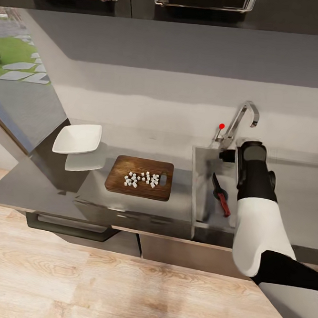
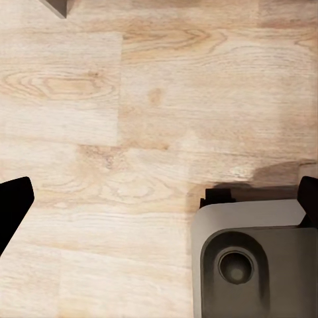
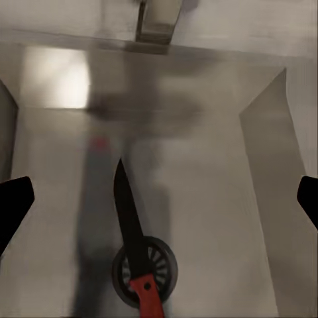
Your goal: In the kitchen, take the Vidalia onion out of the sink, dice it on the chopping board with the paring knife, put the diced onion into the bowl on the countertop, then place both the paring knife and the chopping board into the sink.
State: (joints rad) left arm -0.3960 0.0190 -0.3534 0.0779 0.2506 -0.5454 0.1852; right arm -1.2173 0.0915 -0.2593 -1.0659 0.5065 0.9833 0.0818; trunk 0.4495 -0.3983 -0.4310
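Right gripper (image 3: 159, 199): fingers spread wide, empty, poised over the sink (image 1: 202, 181). Paring knife (image 3: 136, 242): flat on basin floor, blade crossing the round drain (image 3: 146, 270), red handle outward. Diced onion (image 1: 141, 179): heaped on chopping board (image 1: 121, 184), left of sink. Bowl (image 1: 78, 139): empty, on countertop (image 1: 42, 188). Left gripper (image 2: 159, 199): spread open above wood floor (image 2: 99, 99).

Your head camera looks down and forward from high over the long glossy grey desk (image 1: 42, 188), taking in the rectangular grey steel sink (image 1: 204, 181). Your right wrist camera hangs close above that same basin (image 3: 199, 172), facing straight down at the slim red-handled knife (image 3: 136, 245), which both views share. Your left wrist camera faces the pale wooden floor (image 2: 99, 132).
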